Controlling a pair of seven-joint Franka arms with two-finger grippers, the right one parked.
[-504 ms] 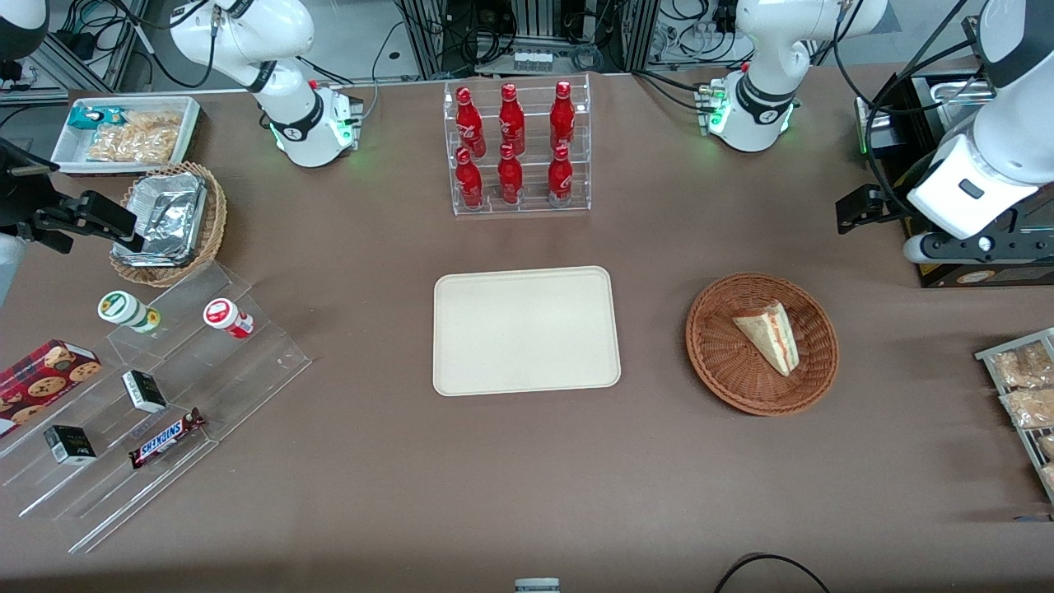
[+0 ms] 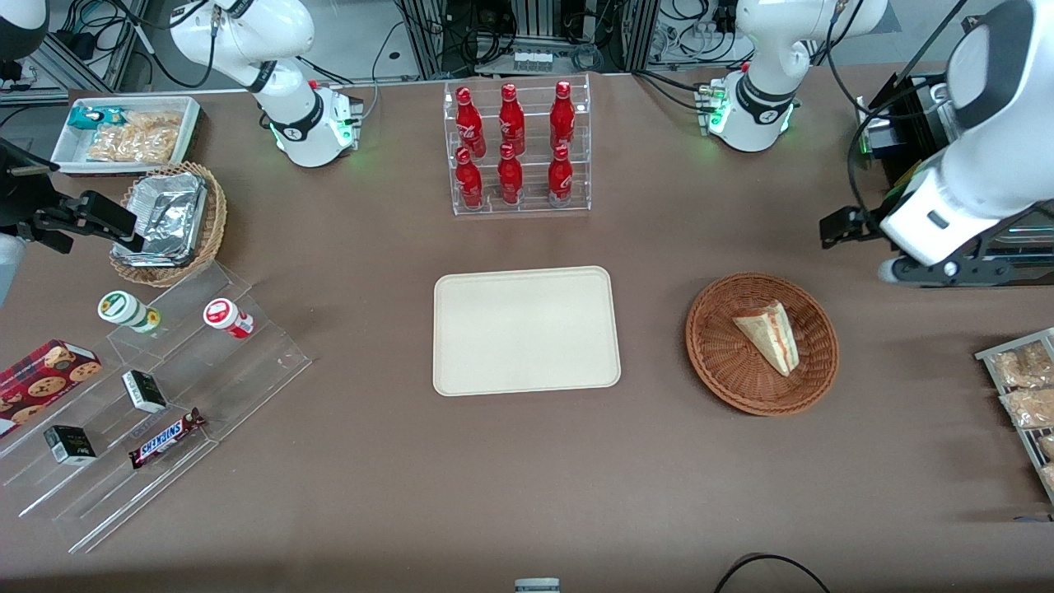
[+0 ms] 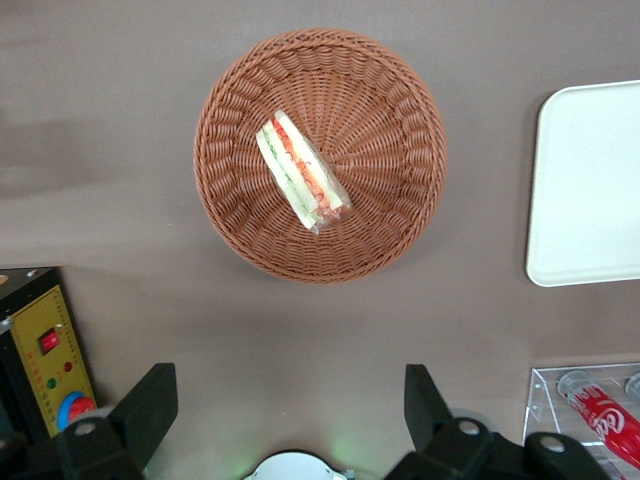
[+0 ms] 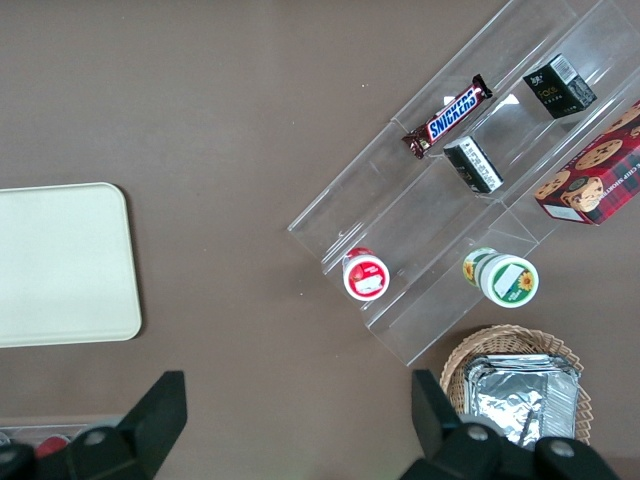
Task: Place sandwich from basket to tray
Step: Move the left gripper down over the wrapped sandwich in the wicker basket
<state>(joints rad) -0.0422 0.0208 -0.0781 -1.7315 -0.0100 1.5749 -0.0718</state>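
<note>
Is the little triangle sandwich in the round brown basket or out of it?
In. The sandwich lies inside the woven basket; the open gripper hangs apart from it, and the cream tray holds nothing.

Sandwich (image 3: 302, 172) in basket (image 3: 400, 110), jaws apart

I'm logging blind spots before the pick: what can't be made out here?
- Claw: open, high above the table; front view partly hides it under the arm.
- Sandwich in basket: underside hidden in both views.
- Tray: cut off by the left wrist view's edge.

Bright even overhead light, soft shadows, sharp
</note>
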